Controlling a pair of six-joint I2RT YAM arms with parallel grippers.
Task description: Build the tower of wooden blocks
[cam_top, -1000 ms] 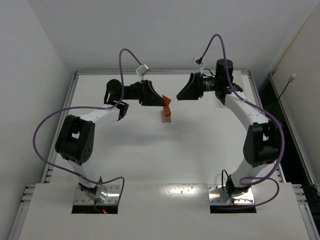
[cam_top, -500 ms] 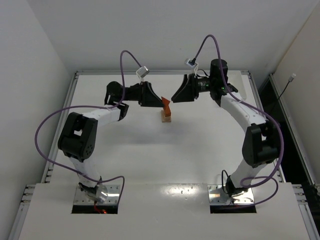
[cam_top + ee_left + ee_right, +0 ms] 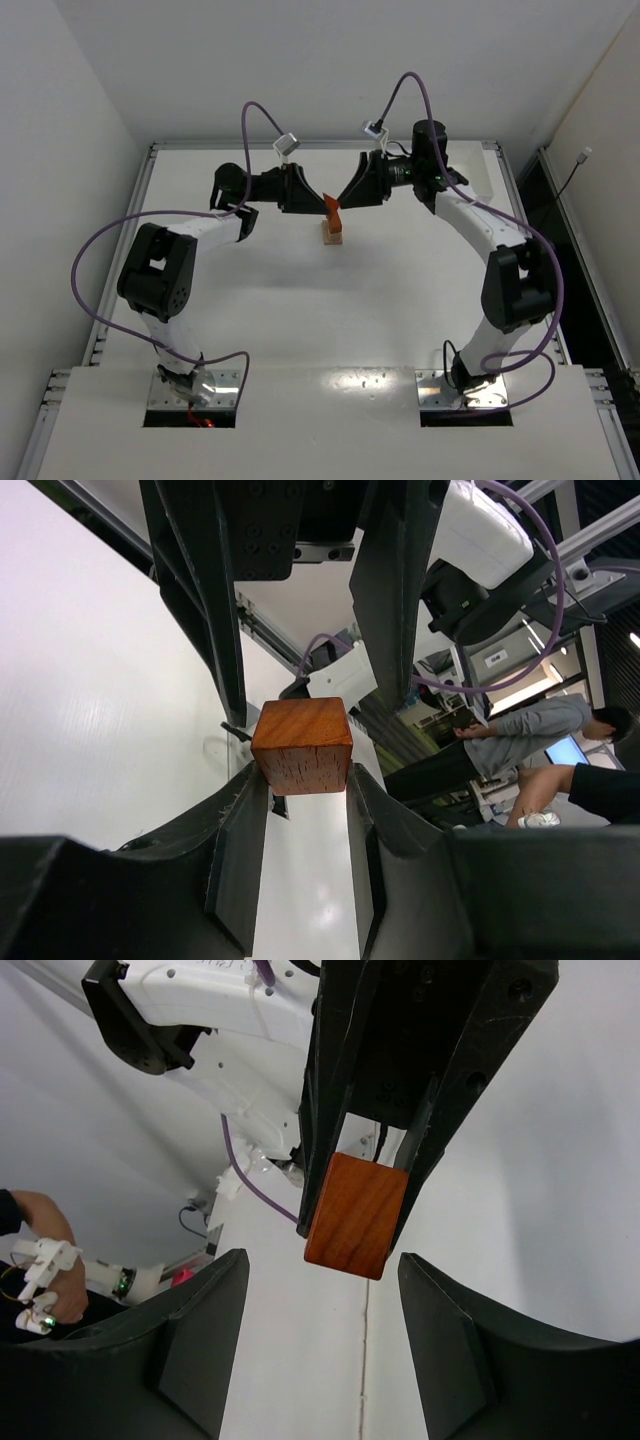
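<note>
Starting with the overhead view, a reddish-orange block is seen pinched in the left pincer, held in the air just above a pale tan block that stands on the counter near the middle. The right pincer is placed just beside the held block, facing the left one. One held block and one standing block are counted here. Whether a second piece lies on the tan block cannot be told at this size.

From the left wrist, the block is shown clamped squarely by two opposite faces, end grain toward the camera, with the other pincer's fingers spread to either side beyond it.

From the right wrist, the same single block is seen end-on in the left pincer's grip, and the right pincer is spread wide with nothing between its fingers.

A handover is judged to be in hand. It would be done well if the right pincer were centred on the two free faces and pressed firmly together before the left grip is released. The block should be kept level so that it can be set flush on the tan one.
</note>
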